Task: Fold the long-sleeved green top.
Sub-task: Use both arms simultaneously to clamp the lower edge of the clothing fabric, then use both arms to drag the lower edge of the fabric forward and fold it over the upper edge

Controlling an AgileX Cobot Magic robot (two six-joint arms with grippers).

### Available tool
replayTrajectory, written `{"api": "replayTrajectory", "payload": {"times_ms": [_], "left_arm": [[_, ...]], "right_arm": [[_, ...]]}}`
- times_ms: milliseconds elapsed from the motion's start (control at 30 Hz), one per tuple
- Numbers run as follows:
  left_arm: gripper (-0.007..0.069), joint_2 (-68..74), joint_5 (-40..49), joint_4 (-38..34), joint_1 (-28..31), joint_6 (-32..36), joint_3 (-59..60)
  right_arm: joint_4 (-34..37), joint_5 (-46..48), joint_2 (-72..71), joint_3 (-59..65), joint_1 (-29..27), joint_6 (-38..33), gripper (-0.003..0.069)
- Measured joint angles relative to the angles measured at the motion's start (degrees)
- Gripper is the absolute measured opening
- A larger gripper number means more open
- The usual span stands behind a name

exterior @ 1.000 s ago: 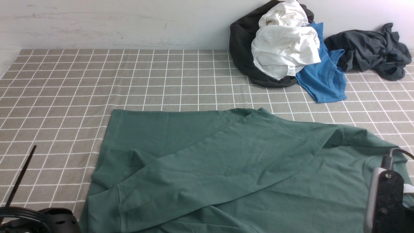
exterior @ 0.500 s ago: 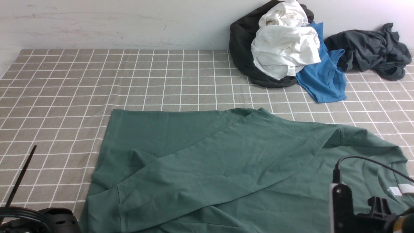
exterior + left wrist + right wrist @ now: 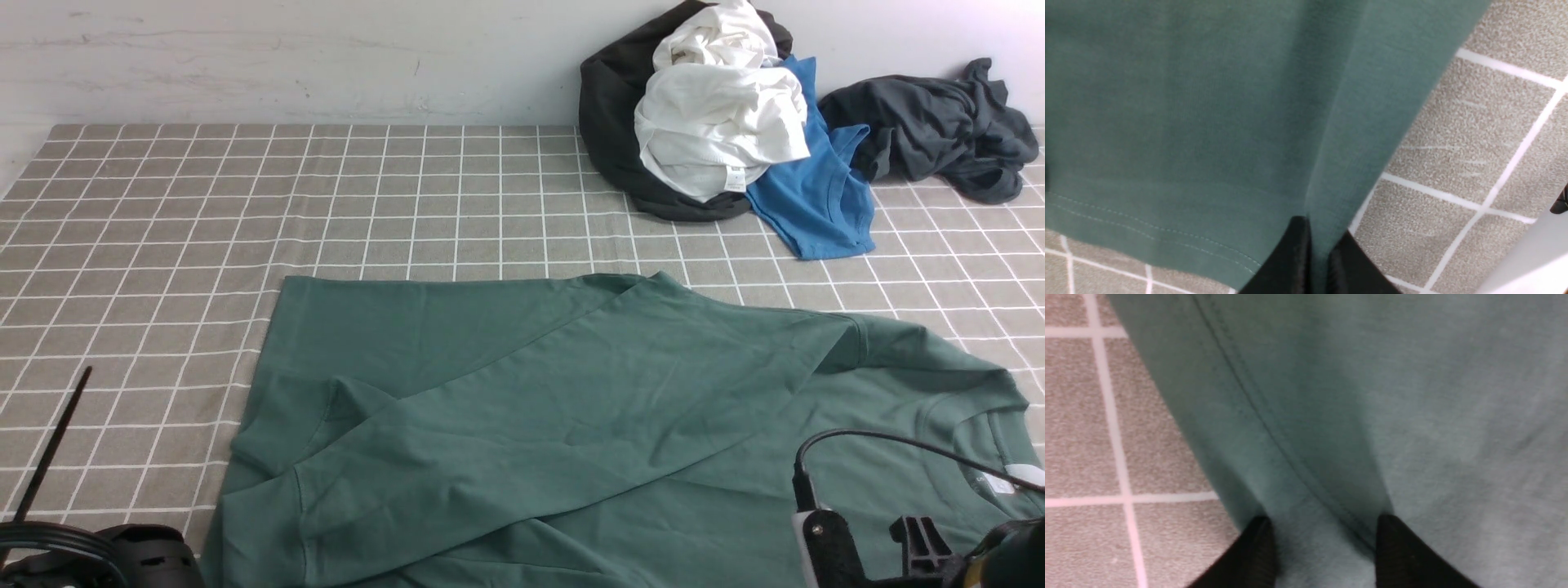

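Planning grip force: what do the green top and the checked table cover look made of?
The green long-sleeved top looks like matte knit jersey, probably cotton: fine knit lines, soft creases. The table cover looks like coarse woven cloth: grainy texture.

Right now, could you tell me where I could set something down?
The widest bare checked cloth lies between the back wall and the green top, left of the clothes pile. A narrower strip runs along the top's left side. The far right is crowded: pile, blue tee, dark grey garment.
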Motion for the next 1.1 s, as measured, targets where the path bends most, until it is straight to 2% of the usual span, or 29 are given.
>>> {"api": "replayTrajectory", "payload": {"times_ms": [33, 100, 133, 167, 267, 433, 567, 733, 967, 1100], "left_arm": [[0.0004, 0.0, 0.0, 0.0, 0.0, 0.0, 0.0], [0.0004, 0.0, 0.0, 0.0, 0.0, 0.0, 0.0], [0.0004, 0.0, 0.0, 0.0, 0.0, 0.0, 0.0], [0.0004, 0.0, 0.0, 0.0, 0.0, 0.0, 0.0], [0.0006, 0.0, 0.9, 0.1, 0.0, 0.0, -0.7], [0.0006, 0.0, 7.6, 1.9, 0.1, 0.0, -6.0], [0.0006, 0.0, 10.5, 3.4, 2.4, 0.0, -10.7], [0.0011, 0.1, 10.8, 3.5, 13.0, 2.2, -17.7], [0.0013, 6.2, 10.7, 0.7, 27.4, 9.0, -31.3], [0.0013, 12.7, 10.0, -0.8, 31.7, 10.3, -39.4]], "right_arm": [[0.0, 0.1, 0.0, 0.0, 0.0, 0.0, 0.0263], [0.0, 0.7, 0.1, 0.0, 0.1, 0.0, 0.0146], [0.0, 0.7, 0.1, 0.0, 0.1, 0.0, 0.0117], [0.0, 0.5, 0.1, 0.0, 0.1, 0.0, 0.0048], [0.0, 0.2, -0.1, 0.1, 0.1, 0.2, 0.0004], [-0.8, 0.7, -2.2, -1.2, 0.1, 2.8, -0.0004], [-1.2, 3.6, -3.8, -6.3, 0.1, 7.1, -0.0005], [0.0, 9.3, -2.8, -17.6, -1.5, 10.3, -0.0005], [5.0, 11.1, 5.5, -32.8, -10.1, 9.8, -0.0005], [7.0, 12.4, 11.8, -40.7, -13.5, 9.3, -0.0005]]}}
